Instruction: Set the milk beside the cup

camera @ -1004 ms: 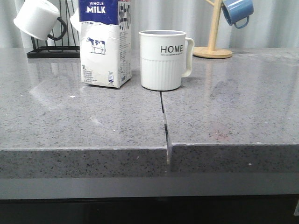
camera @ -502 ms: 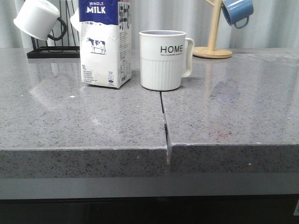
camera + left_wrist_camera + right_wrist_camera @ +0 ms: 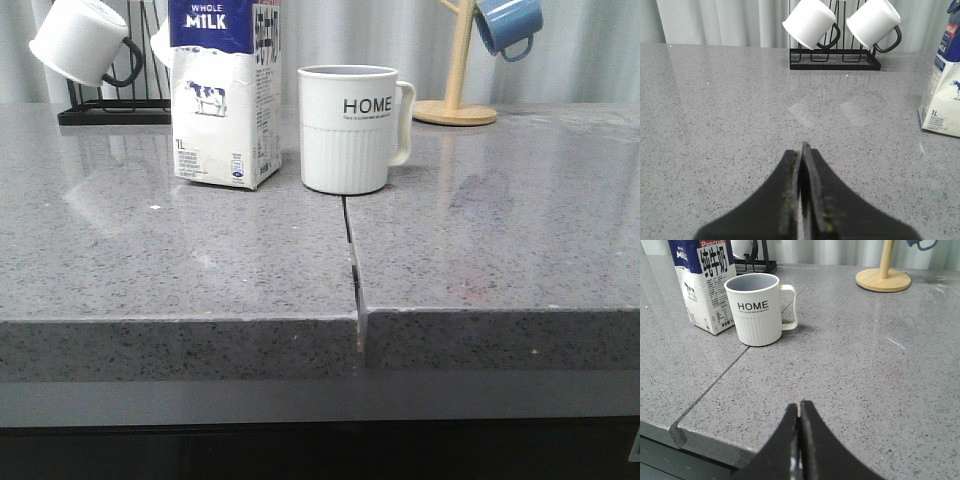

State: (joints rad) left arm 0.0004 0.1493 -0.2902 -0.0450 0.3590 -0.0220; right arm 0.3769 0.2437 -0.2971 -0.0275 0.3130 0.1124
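The milk (image 3: 226,95), a tall white carton with a dark blue top and a cow picture, stands upright on the grey counter just left of the cup (image 3: 350,128). A small gap separates them. The cup is a white ribbed mug marked "HOME", its handle to the right. Both also show in the right wrist view, the milk (image 3: 702,285) and the cup (image 3: 757,310). The carton's edge shows in the left wrist view (image 3: 945,85). My left gripper (image 3: 801,150) is shut and empty. My right gripper (image 3: 799,407) is shut and empty near the counter's front edge. Neither gripper shows in the front view.
A black wire rack (image 3: 112,105) with small white mugs (image 3: 80,40) stands at the back left. A wooden mug tree (image 3: 457,100) holding a blue mug (image 3: 508,25) stands at the back right. A seam (image 3: 352,265) runs between the two counter slabs.
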